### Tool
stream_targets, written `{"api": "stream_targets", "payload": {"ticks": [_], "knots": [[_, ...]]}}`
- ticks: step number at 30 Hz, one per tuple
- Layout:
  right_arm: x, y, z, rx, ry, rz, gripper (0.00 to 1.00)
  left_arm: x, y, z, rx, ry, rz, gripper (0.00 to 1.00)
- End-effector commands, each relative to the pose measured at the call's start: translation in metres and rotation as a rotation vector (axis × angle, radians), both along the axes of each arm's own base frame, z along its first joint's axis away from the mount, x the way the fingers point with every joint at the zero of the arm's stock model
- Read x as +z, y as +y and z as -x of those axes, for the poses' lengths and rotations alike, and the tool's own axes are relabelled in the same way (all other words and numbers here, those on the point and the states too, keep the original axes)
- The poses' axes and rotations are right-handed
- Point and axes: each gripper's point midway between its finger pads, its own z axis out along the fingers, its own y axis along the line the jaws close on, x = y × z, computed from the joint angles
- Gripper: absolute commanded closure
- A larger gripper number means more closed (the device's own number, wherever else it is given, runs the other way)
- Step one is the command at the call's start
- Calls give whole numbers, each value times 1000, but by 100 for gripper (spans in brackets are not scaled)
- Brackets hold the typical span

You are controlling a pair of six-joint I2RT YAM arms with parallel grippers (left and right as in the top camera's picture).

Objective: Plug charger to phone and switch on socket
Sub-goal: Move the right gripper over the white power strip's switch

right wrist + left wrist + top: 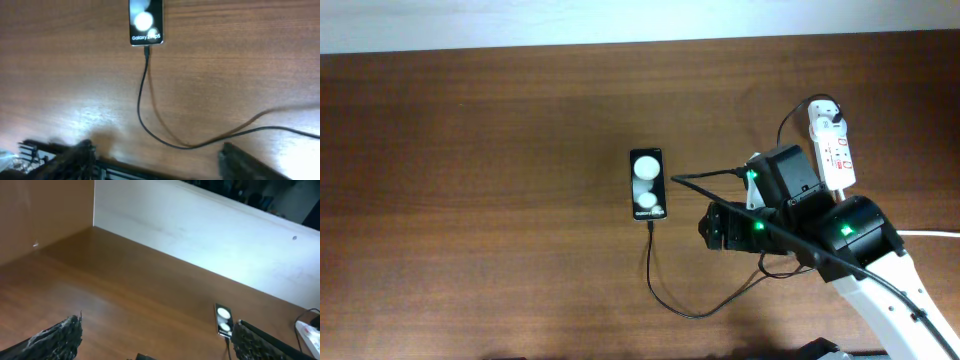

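at upper right of the overhead view, the socket point(837, 155) looks light, apt to slide (push squarely down, not sideways); charger point(650, 262) reaches the phone point(647, 185); left gripper point(157, 325) and right gripper point(157, 149) gape empty.

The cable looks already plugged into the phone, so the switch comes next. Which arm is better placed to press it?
Right. The right arm stands beside the socket in the overhead view. The left arm is absent there, and its wrist view shows the socket only at the far edge.
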Motion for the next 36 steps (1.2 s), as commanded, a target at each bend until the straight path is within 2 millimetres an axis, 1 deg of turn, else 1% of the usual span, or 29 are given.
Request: {"api": "stream_targets", "payload": {"ticks": [1,4,5,6,7,8,9,10,11,13,16,18,19,20,21,22,23,24,25,28,29,31,33,36], "knots": [[2,-25,-17,-77,-78,130,52,-2,2,2,15,-5,-13,1],[2,-40,-24,-123,-114,206,67,-2,3,2,12,-5,-13,1],[2,-44,-25,-137,-112,208,75,-2,2,2,11,-5,-14,1],[1,-53,-27,-174,-98,212,83,-2,2,2,11,-5,-13,1],[-1,-64,-29,-216,-77,222,87,-2,3,2,11,-5,-13,1],[-2,-83,-32,-283,-40,234,90,-2,2,2,11,-5,-13,1],[-1,-96,-35,-331,-10,239,96,-2,2,2,11,-5,-13,1],[1,-105,-38,-363,9,240,96,-2,2,2,11,-5,-13,1],[6,-118,-44,-412,34,236,96,-2,2,2,11,-5,-13,1],[17,-137,-55,-481,66,242,96,-1,2,2,11,-7,-13,1],[34,-171,-87,-592,115,248,96,-1,3,2,12,-8,-13,1],[35,-198,-113,-663,146,248,96,-1,3,2,12,-8,-13,1],[29,-215,-127,-701,172,248,96,-1,3,2,12,-8,-13,1],[20,-227,-137,-728,196,244,96,-1,3,2,11,-8,-13,1],[0,-241,-151,-755,250,224,96,-1,3,2,9,-8,-13,1],[-14,-250,-156,-770,286,216,96,-1,3,2,4,-8,-13,1],[-38,-265,-164,-793,339,216,96,-1,3,1,-6,-9,-13,1],[-56,-273,-168,-807,375,208,96,-1,4,1,-12,-9,-13,1],[-70,-278,-170,-814,406,192,96,-1,4,1,-17,-9,-13,1],[-104,-288,-185,-829,431,154,96,-1,5,0,-29,-8,-13,1],[-109,-291,-193,-832,408,154,96,-1,5,0,-29,-8,-13,1],[-111,-298,-209,-843,343,149,96,-1,5,0,-29,-8,-13,1],[-112,-308,-217,-901,305,172,96,-1,4,0,-33,-8,-12,1],[-121,-311,-226,-902,289,170,96,-1,4,0,-33,-9,-12,1]]}}
